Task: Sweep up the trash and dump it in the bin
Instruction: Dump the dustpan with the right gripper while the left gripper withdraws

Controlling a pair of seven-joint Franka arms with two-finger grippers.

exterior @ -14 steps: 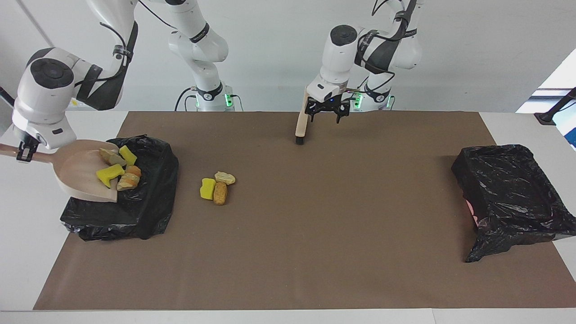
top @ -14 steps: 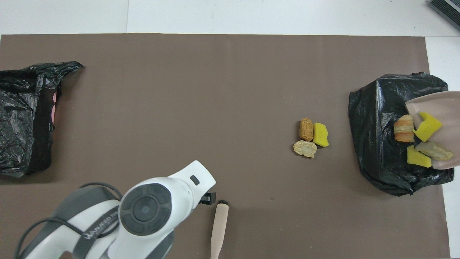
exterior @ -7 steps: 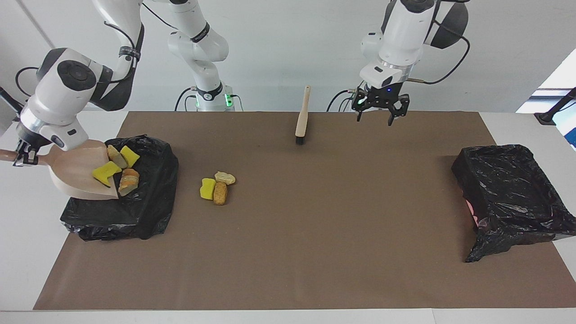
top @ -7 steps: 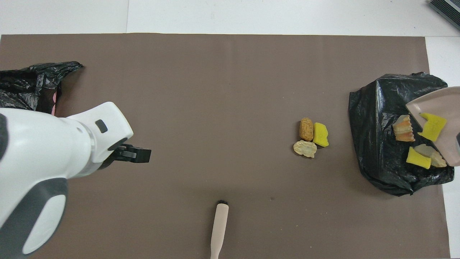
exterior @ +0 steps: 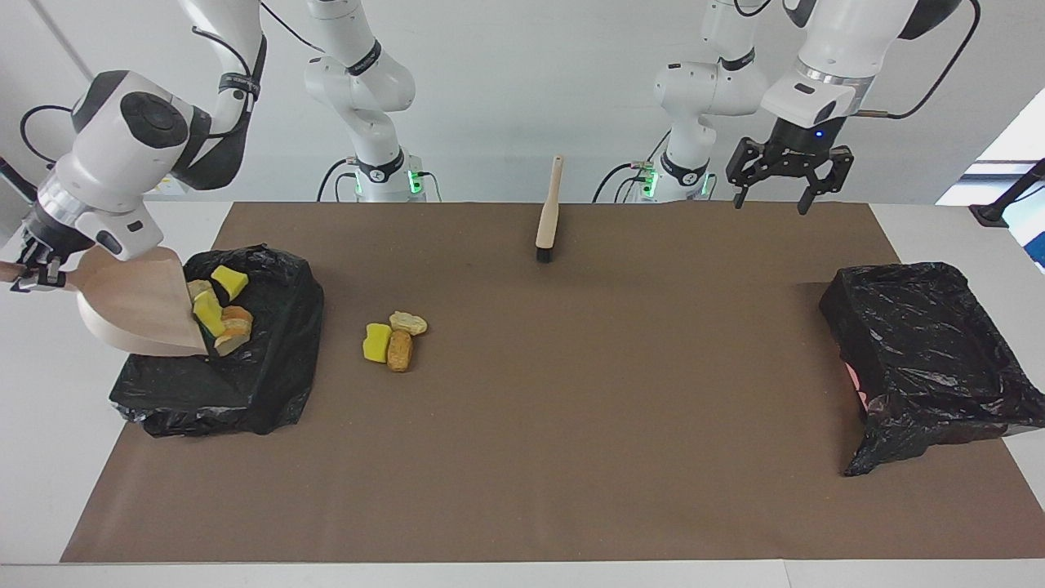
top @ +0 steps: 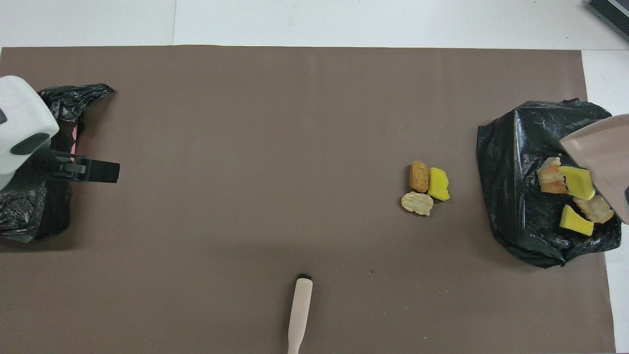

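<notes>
Four trash pieces (exterior: 219, 310) lie off the tilted dustpan (exterior: 135, 306), in the black-lined bin (exterior: 269, 384) at the right arm's end of the table. Right gripper (exterior: 33, 273) is clamped on the dustpan handle, over the table edge beside that bin. Pieces have slid off the lip into the liner; the pan looks empty.

Three pieces (exterior: 392, 336) lie unswept on the brown mat (exterior: 571, 457), beside the bin and toward the table's middle.

Brush (exterior: 548, 214) lies on the mat close to the robots, unheld.

Left gripper (exterior: 788, 184) hangs empty, fingers spread wide, over the mat edge near the second bin (exterior: 931, 343); this arm is still moving away.

Recommendation: keep the lip well inside the liner rim so nothing bounces onto the mat, and check that the pan is bare. Risk: foam pieces may cling.
</notes>
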